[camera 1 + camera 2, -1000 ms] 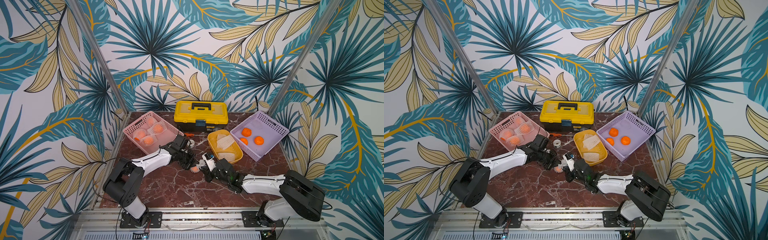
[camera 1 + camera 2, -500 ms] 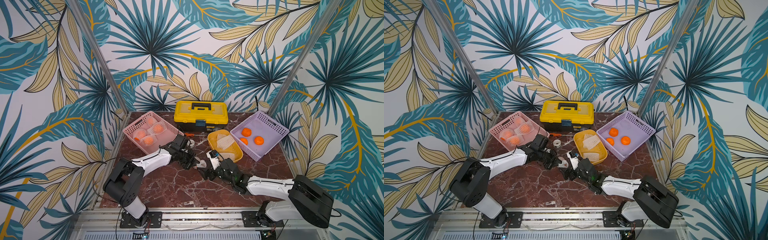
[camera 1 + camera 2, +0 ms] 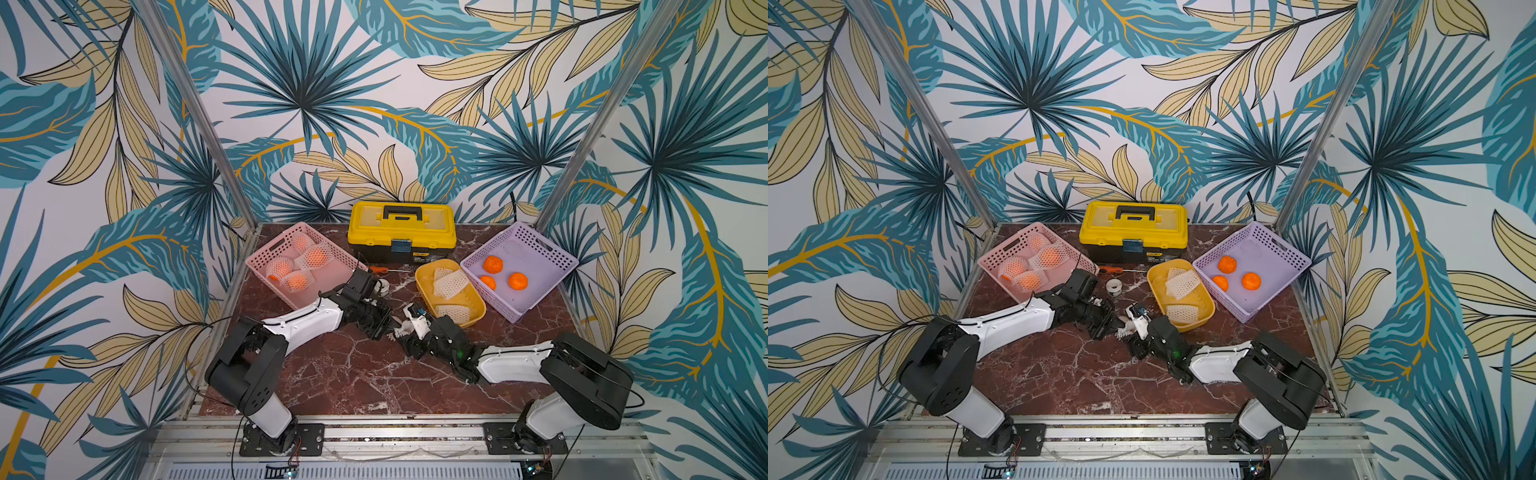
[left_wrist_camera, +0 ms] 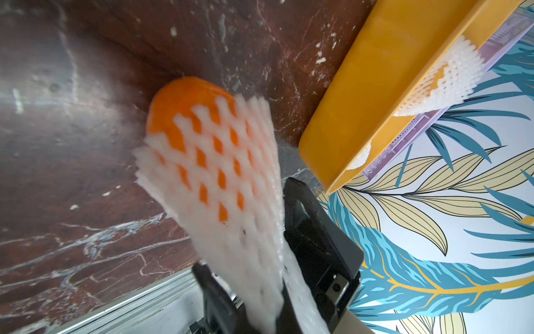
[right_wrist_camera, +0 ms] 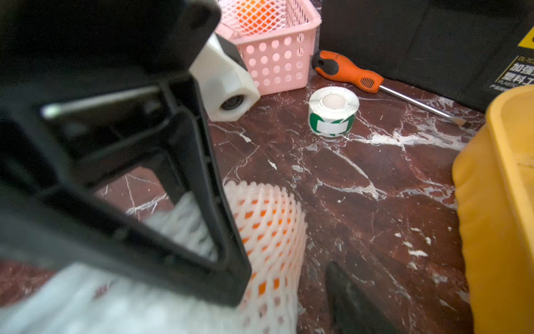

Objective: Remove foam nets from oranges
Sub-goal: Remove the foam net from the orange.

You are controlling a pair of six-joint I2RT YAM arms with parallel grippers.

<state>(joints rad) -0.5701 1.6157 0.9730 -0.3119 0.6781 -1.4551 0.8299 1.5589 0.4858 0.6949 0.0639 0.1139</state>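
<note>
My left gripper [image 4: 245, 228] is pinched tight on one end of a foam net [image 4: 231, 173]. An orange [image 4: 179, 104] sits in the net, and its bare end pokes out of the far side. In the left wrist view this is in the middle of the frame, with the dark red table [image 3: 353, 374] behind it. I cannot tell if the orange touches the table.

In both top views the two grippers meet in the middle of the picture, just to the lower left of the yellow tray [image 3: 424, 274]. My right gripper [image 3: 405, 334] is right next to the net. In the right wrist view I see only one of its fingers [image 5: 344, 292], at the bottom of the frame. It stands off to the side, just beside the net and not touching it, so the jaws are apart.

Empty nets [image 3: 451, 284] lie in the yellow tray. The pink basket [image 3: 274, 245], at the left of the table, holds four oranges in nets [image 3: 316, 257]. The purple basket [image 3: 490, 243], at the right, holds three bare oranges [image 3: 493, 264]. A yellow toolbox [image 3: 401, 232] stands at the back between the baskets. A screwdriver [image 5: 349, 72] and a roll of tape [image 5: 333, 111] lie in front of it.
</note>
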